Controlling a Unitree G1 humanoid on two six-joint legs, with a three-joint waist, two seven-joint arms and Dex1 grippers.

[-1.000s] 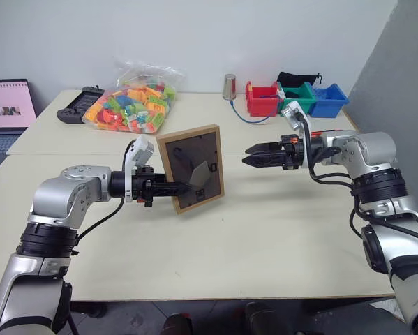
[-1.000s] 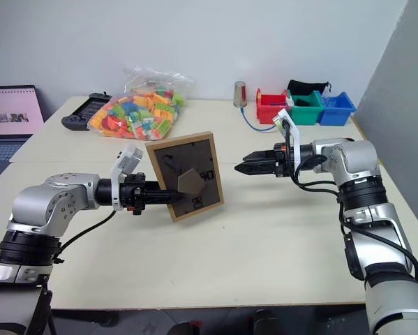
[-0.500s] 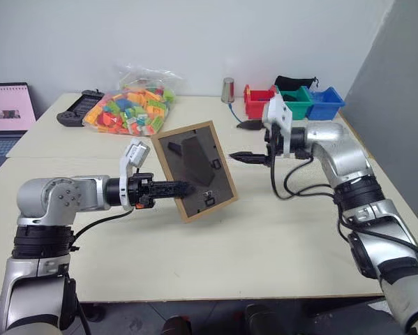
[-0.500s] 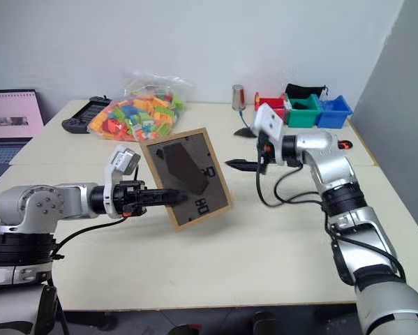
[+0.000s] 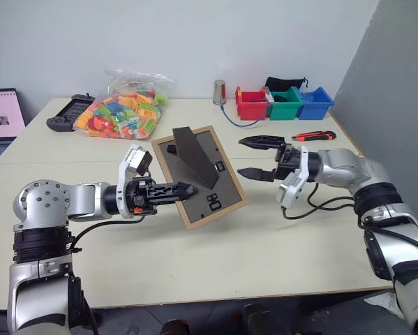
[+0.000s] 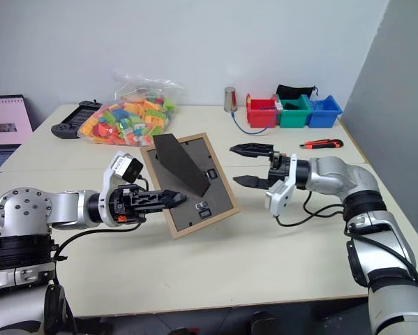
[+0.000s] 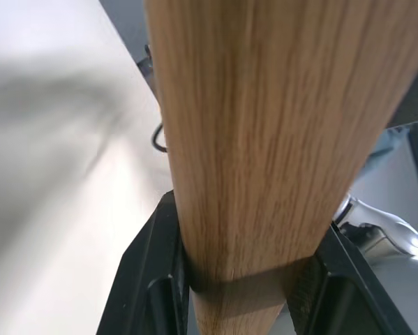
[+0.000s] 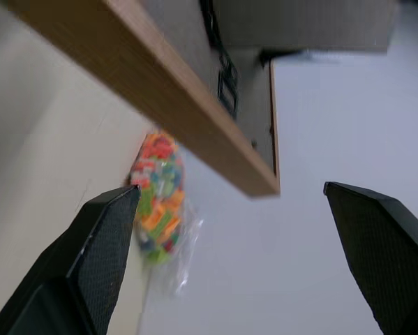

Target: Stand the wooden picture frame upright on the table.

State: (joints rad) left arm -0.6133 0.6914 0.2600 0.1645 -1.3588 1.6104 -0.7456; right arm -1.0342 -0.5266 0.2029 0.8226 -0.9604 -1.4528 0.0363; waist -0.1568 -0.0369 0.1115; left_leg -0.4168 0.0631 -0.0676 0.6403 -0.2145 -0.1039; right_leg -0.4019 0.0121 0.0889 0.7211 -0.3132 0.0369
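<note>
The left pincer (image 5: pixel 183 188) grips the wooden picture frame (image 5: pixel 199 176) by its edge, tilted above the desk (image 5: pixel 264 237), back panel and stand up. The right pincer (image 5: pixel 254 156), spread wide, waits just beside its far edge.

Even, diffuse overhead light, bright throughout. Soft shadow under the wooden picture frame (image 5: pixel 201 175) on the table (image 5: pixel 215 258); no glare. Head views sharp. Both wrist views close-range: frame edge sharp in the left, soft in the right; backgrounds soft, out of focus.
</note>
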